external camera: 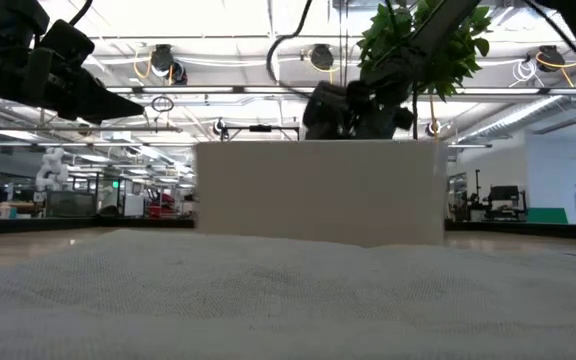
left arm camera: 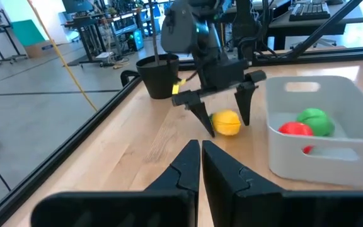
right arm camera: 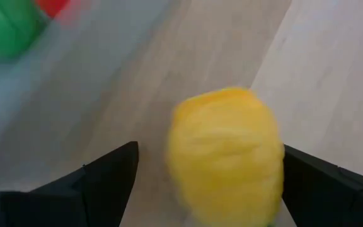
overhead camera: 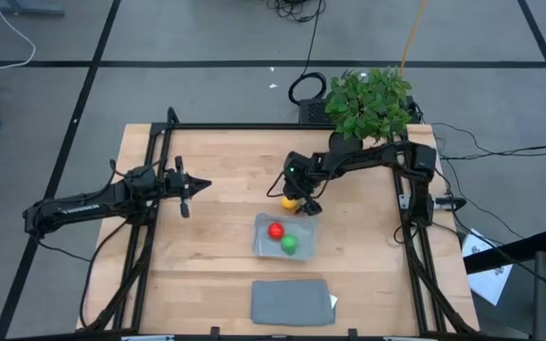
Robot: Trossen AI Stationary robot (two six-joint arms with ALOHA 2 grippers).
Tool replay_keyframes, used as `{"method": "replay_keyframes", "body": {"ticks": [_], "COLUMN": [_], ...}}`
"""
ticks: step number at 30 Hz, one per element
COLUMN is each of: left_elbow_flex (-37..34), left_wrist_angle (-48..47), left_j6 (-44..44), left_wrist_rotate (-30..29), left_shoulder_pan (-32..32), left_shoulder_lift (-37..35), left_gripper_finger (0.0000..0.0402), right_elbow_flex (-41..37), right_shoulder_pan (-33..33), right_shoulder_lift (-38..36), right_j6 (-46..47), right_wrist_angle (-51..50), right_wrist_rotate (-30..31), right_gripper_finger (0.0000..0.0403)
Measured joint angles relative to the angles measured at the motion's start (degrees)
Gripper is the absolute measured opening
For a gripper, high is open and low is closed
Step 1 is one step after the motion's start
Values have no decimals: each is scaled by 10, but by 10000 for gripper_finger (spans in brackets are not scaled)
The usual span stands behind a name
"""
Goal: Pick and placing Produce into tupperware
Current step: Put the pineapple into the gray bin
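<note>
A yellow produce piece (overhead camera: 290, 202) (left arm camera: 226, 122) (right arm camera: 225, 154) lies on the wooden table just beyond the middle of the tupperware's far edge. My right gripper (left arm camera: 225, 121) (right arm camera: 210, 173) stands open over it, one finger on each side, touching nothing. The tupperware (overhead camera: 286, 235) (left arm camera: 314, 135) holds a red round piece (overhead camera: 275, 230) (left arm camera: 295, 129) and a green round piece (overhead camera: 289, 244) (left arm camera: 314, 120). My left gripper (overhead camera: 188, 194) (left arm camera: 200, 157) is shut and hovers over the table's left part, holding nothing.
A folded grey cloth (overhead camera: 292, 301) lies near the table's front edge. A potted leafy plant (overhead camera: 373, 99) stands at the far right corner, its dark pot (left arm camera: 159, 74) behind the right arm. In the low view the tupperware's pale side (external camera: 318, 190) fills the middle.
</note>
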Motion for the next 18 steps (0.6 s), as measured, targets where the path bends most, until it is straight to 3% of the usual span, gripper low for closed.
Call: {"method": "replay_keyframes", "body": {"ticks": [12,18], "left_elbow_flex": [0,0], "left_wrist_angle": [-5,-5], "left_j6": [1,-2], "left_wrist_rotate": [0,0], "left_shoulder_pan": [0,0], "left_shoulder_lift": [0,0], "left_gripper_finger": [21,21], "right_elbow_flex": [1,1], "right_shoulder_pan": [2,2], "right_shoulder_lift": [12,12], "right_j6": [1,0], "right_wrist_angle": [16,13], "right_wrist_rotate": [2,6], "right_gripper_finger": [333,277]}}
